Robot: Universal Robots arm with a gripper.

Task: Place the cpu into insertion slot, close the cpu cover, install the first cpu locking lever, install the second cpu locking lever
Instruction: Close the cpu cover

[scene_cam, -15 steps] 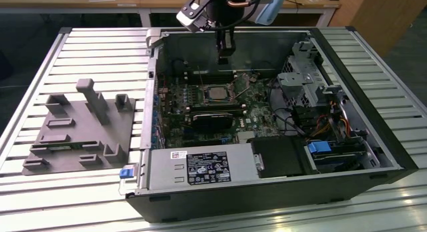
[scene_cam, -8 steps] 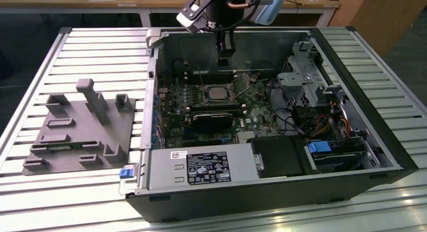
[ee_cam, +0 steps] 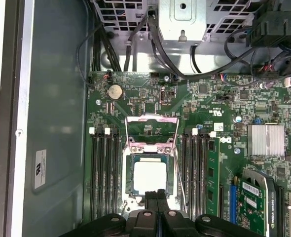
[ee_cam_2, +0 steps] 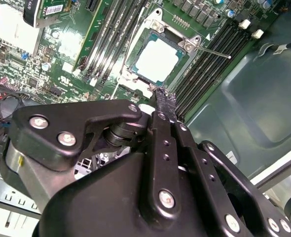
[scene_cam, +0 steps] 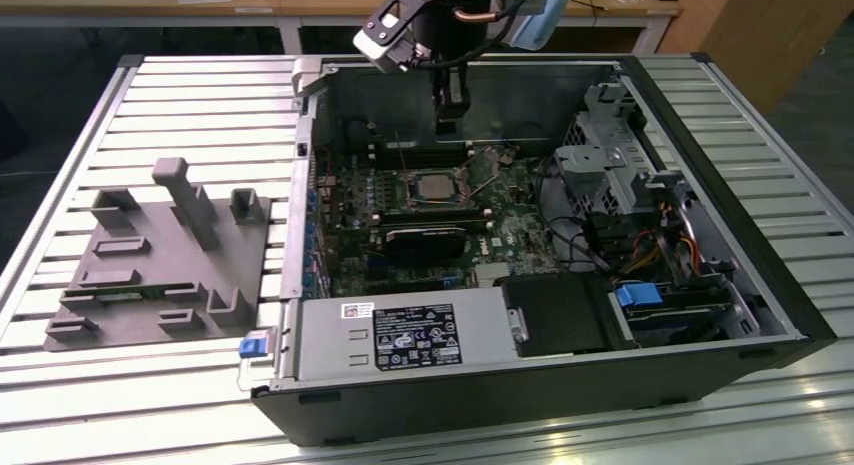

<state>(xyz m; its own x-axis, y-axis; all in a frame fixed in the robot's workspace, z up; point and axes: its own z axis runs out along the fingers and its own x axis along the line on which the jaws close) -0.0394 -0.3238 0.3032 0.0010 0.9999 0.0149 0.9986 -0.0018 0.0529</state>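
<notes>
**Closed tool (ee_cam: 158, 193) at the edge of the uncovered cpu (ee_cam: 149, 177)**
The cpu lies uncovered, just ahead of the tool's tips, which are pressed together and hold nothing. The arm (scene_cam: 454, 15) points steeply down into the case (scene_cam: 534, 385). I judge the tips could slip off the thin lever (ee_cam_2: 212, 52) and scrape the board (ee_cam: 204, 98).
</notes>
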